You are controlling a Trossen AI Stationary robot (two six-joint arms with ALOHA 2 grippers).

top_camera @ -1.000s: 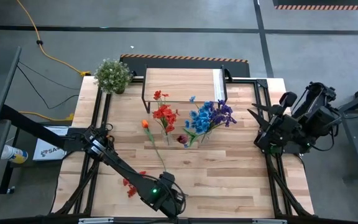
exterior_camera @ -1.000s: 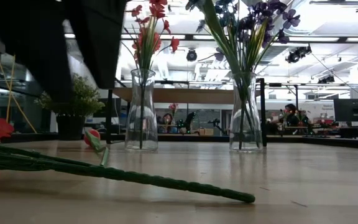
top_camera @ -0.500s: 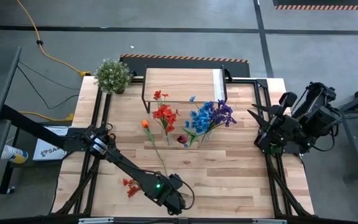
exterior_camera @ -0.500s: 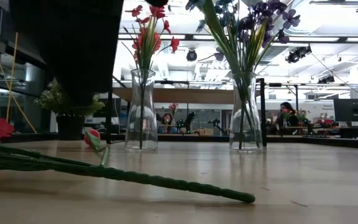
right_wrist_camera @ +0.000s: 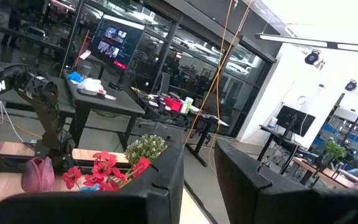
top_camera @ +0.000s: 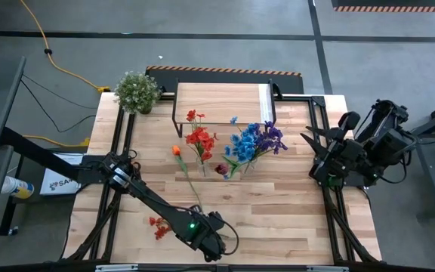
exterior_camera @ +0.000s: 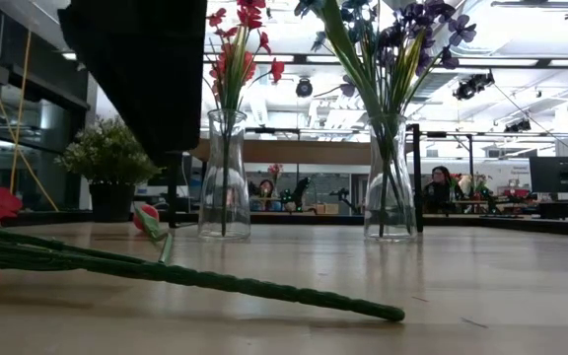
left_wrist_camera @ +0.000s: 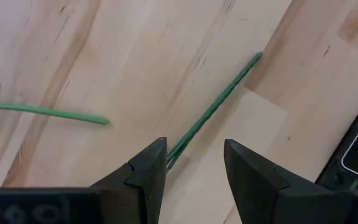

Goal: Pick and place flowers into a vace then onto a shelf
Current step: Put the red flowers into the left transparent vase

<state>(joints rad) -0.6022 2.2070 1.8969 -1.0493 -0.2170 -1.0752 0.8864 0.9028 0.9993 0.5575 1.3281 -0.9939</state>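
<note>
Nearest the bench's front edge, left end effector [top_camera: 216,240] hovers low over the light plank bench [top_camera: 278,204], fingers apart and empty; wrist view shows the thin green stalk [left_wrist_camera: 213,111] of the loose red-bloomed stem [top_camera: 159,225] running just beside one finger [left_wrist_camera: 143,176], not squarely between them. Risk: closing from here pinches the stalk off-centre or misses, and the stem skids or rolls on the wood. Mid-bench, a loose orange-bloomed stem [top_camera: 177,150] lies flat, stalk reaching toward the front. Behind it, two clear glass vases [exterior_camera: 224,177] hold red and blue-purple flowers [top_camera: 257,140]; a long stem swung carelessly could tip them. Further back, the low light-wood shelf on black legs [top_camera: 221,98] carries nothing. Right end effector [top_camera: 325,155] waits at the right edge, fingers slightly apart, empty.
</note>
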